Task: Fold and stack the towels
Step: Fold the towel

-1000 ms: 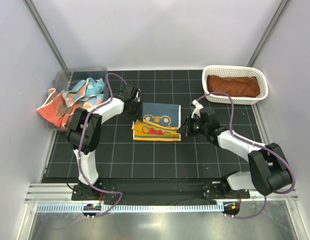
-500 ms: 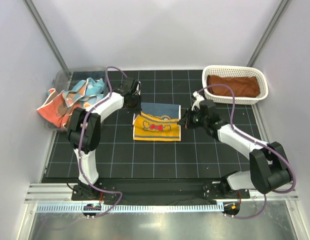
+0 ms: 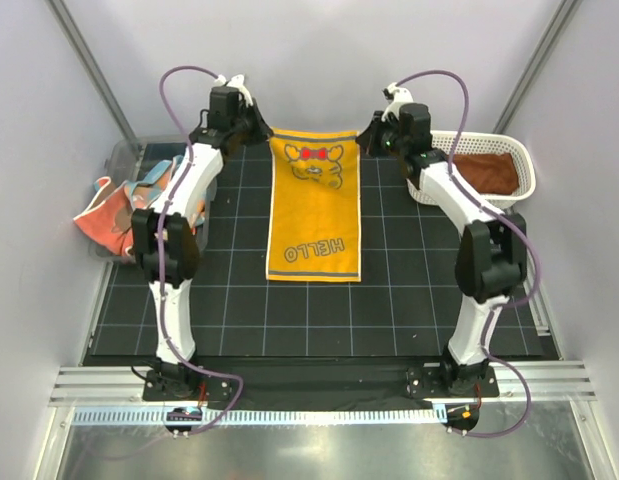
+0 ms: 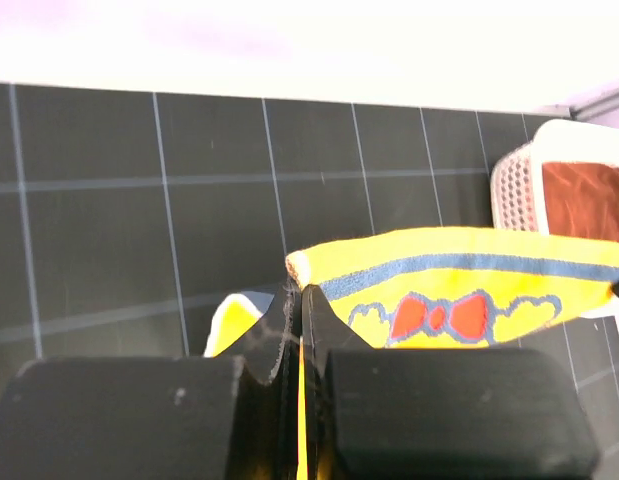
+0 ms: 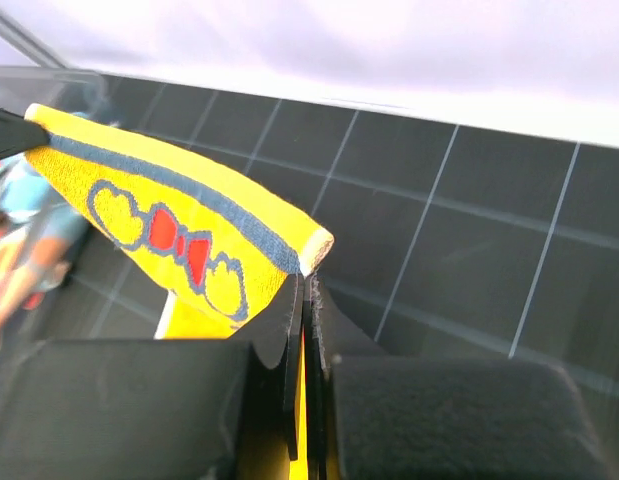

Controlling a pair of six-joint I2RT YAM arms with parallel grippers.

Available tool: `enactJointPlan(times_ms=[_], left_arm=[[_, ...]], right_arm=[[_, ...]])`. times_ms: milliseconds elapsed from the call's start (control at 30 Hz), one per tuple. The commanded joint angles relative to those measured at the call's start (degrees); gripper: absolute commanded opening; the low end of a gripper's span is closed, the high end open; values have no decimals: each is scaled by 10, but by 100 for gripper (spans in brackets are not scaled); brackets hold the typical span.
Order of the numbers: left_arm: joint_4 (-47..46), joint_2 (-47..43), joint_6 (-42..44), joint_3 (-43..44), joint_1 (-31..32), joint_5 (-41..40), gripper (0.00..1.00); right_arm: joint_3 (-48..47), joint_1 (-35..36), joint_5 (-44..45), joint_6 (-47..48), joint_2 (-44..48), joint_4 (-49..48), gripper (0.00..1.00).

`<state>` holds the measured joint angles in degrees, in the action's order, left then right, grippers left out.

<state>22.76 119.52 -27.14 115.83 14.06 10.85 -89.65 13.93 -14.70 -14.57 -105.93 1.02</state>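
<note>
A yellow towel (image 3: 314, 200) with a blue border, a tiger face and "HELLO" hangs spread out lengthwise, its near end lying on the black mat. My left gripper (image 3: 261, 130) is shut on its far left corner, and my right gripper (image 3: 367, 138) is shut on its far right corner. In the left wrist view the jaws (image 4: 301, 290) pinch the towel's edge (image 4: 469, 290). The right wrist view shows the same grip (image 5: 307, 280) on the towel (image 5: 179, 215). A rust-brown towel (image 3: 484, 172) lies in the white basket (image 3: 529, 165). More towels (image 3: 139, 200), orange and light blue, spill out of the clear bin (image 3: 124, 155).
The white lattice basket (image 4: 514, 185) stands at the back right of the gridded black mat (image 3: 419, 290). At the back left is the clear bin (image 5: 49, 80), with cloth hanging over its left side. Grey walls close in the left, right and far sides.
The left gripper shut on the towel's corner. Both arms then rose and swung to the far side, unfolding the towel from a small folded shape into a long hanging sheet.
</note>
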Motion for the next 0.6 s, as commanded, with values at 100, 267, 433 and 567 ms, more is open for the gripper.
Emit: enactJointPlan(times_ms=[100, 267, 433, 567], left_arm=[[-84, 95, -4, 47, -11, 69, 0], [-95, 113, -18, 17, -11, 107, 0], [-117, 62, -13, -84, -11, 100, 0], [-128, 12, -13, -179, -9, 96, 0]], right_arm=[[-105, -12, -18, 68, -103, -28, 1], [-62, -13, -48, 76, -111, -33, 1], [12, -13, -51, 72, -75, -45, 1], [61, -11, -64, 64, -39, -39, 1]])
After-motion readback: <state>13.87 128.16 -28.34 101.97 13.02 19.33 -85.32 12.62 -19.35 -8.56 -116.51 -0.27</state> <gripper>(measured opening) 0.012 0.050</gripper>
